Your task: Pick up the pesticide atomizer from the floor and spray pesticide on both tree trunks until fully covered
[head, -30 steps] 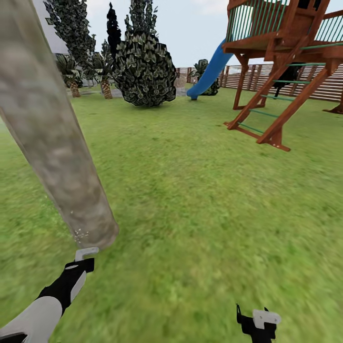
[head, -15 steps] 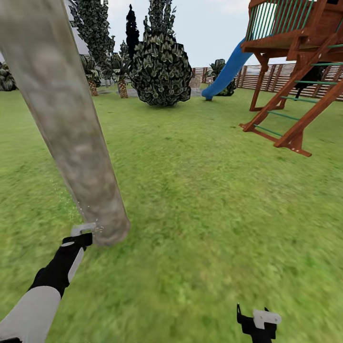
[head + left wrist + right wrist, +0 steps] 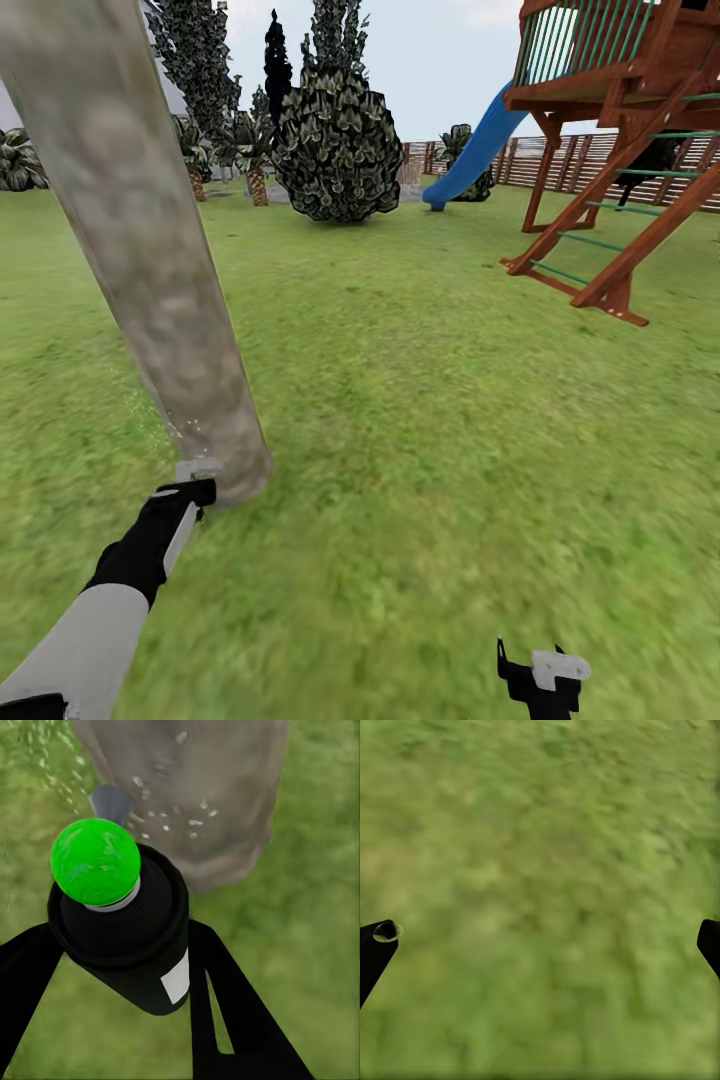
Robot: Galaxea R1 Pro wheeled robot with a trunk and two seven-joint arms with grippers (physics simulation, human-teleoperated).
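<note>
My left gripper (image 3: 142, 967) is clenched around the pesticide atomizer (image 3: 124, 937), a black body whose tip here looks bright green. It sits just beside the foot of the tree trunk (image 3: 140, 250), pointing at it. Whitish specks of pesticide (image 3: 169, 821) lie on the bark close to the base of the trunk. My right gripper (image 3: 540, 937), well apart from the trunk, hangs released above the lawn (image 3: 450, 420), its fingers wide apart.
</note>
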